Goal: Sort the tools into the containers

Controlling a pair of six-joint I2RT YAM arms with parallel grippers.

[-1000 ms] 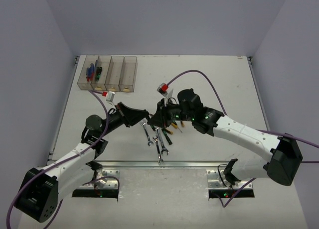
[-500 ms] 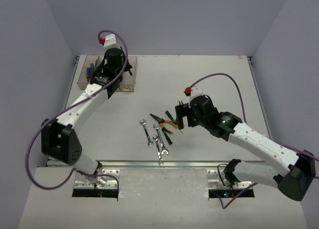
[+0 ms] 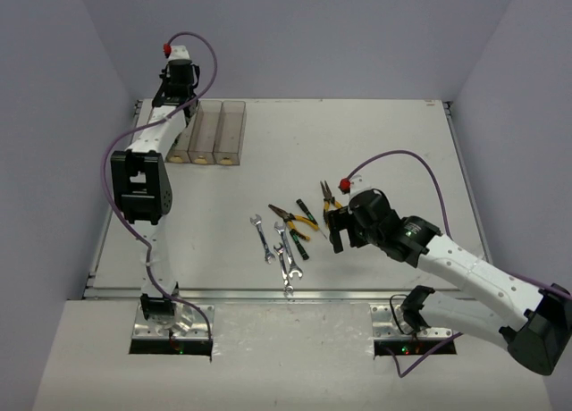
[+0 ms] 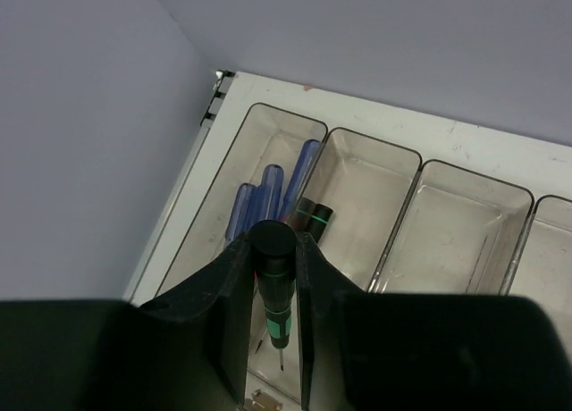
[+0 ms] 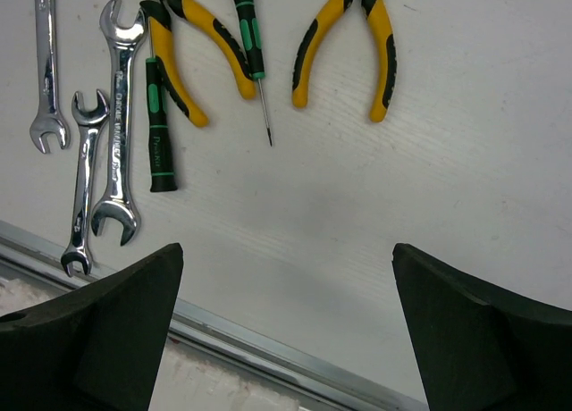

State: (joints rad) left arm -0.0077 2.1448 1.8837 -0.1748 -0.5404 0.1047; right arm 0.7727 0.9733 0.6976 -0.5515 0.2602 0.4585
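Right gripper jaws wide, empty, lower centre of top view | just beyond: wrenches, pliers, loose screwdrivers on table | upper left: left gripper clamps held screwdriver above containers, probably second bin; blue screwdrivers in end bin

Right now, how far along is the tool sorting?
Done: blue screwdrivers lie in the end bin, two black-and-green screwdrivers in the next bin. In hand: the left jaws grip a third black-and-green screwdriver above those bins. To go: wrenches, two pliers and two screwdrivers on the table, below the open right jaws.
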